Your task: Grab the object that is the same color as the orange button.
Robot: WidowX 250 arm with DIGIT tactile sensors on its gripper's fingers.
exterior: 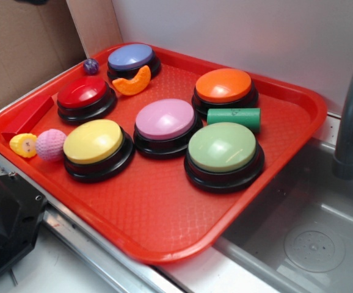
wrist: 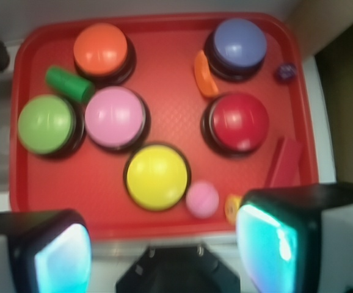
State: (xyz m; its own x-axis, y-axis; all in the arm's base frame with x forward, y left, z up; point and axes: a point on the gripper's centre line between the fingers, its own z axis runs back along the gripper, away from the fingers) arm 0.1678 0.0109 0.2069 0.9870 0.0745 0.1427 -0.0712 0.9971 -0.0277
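Tray (exterior: pixel 164 232): we see a red tray resting by a sink (exterior: pixel 311 244), carrying six dome buttons and several small toys.
Yellow toy figure (exterior: pixel 23 144): far left in the exterior view, touching a pink ball (exterior: pixel 50 144).
Red block (exterior: pixel 29 117): along the tray's left rim.
Red button (exterior: pixel 85 96): left of centre, with the yellow button (exterior: pixel 97 146) nearer the camera.
Orange crescent (exterior: pixel 133 82): our target lies between the red button and the blue button (exterior: pixel 132 60), touching or just beside the blue one's base.
Pink button (exterior: pixel 165 124): mid-tray.
Orange button (exterior: pixel 224 89): toward the back right, well apart from the crescent.
Green cylinder (exterior: pixel 234 117): lying between the orange button and the green button (exterior: pixel 223 154).
Gripper (wrist: pixel 164 244): in the wrist view we find it spread wide with nothing in it, above the tray's near edge.
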